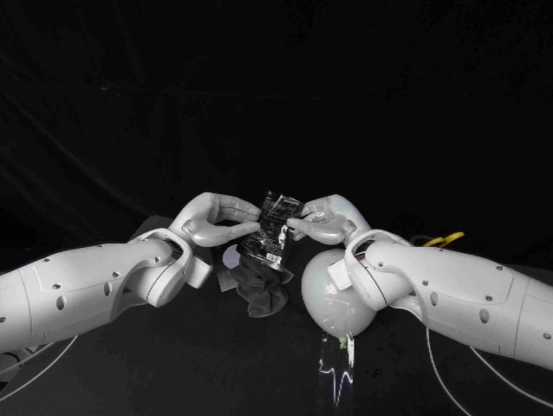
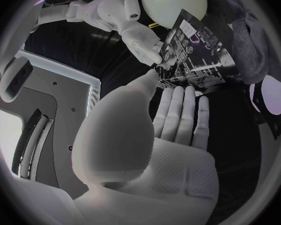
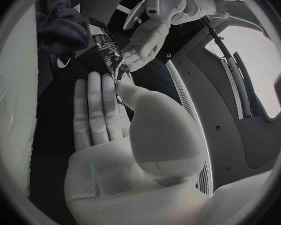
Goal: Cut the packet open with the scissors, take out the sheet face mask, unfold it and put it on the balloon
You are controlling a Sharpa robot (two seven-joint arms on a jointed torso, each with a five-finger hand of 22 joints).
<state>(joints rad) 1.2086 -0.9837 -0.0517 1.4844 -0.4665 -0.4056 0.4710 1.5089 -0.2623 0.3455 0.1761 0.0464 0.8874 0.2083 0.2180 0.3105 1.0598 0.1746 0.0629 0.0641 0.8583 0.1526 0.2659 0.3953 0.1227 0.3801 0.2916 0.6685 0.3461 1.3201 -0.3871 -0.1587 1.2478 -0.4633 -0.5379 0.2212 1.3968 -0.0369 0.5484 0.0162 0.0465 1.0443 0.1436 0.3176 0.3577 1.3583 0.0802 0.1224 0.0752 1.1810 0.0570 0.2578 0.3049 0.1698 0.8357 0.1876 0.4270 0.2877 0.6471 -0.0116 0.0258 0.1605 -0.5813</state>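
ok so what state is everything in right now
packet: held upright off the table by the right robot hand, opened or not unclear
left robot hand: part open at one packet edge, not pinching it
right robot hand: pinching the opposite edge
balloon: inflated, no mask on it
scissors: lying behind the right arm, unheld

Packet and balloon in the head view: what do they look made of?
Black printed packet, pinched by the right hand: likely thin plastic or foil film, slightly glossy. It stands as a flat sheet with crisp white print. Pale round balloon: probably latex rubber, smooth with a soft sheen, no seams visible. Neither is certain from looks alone.
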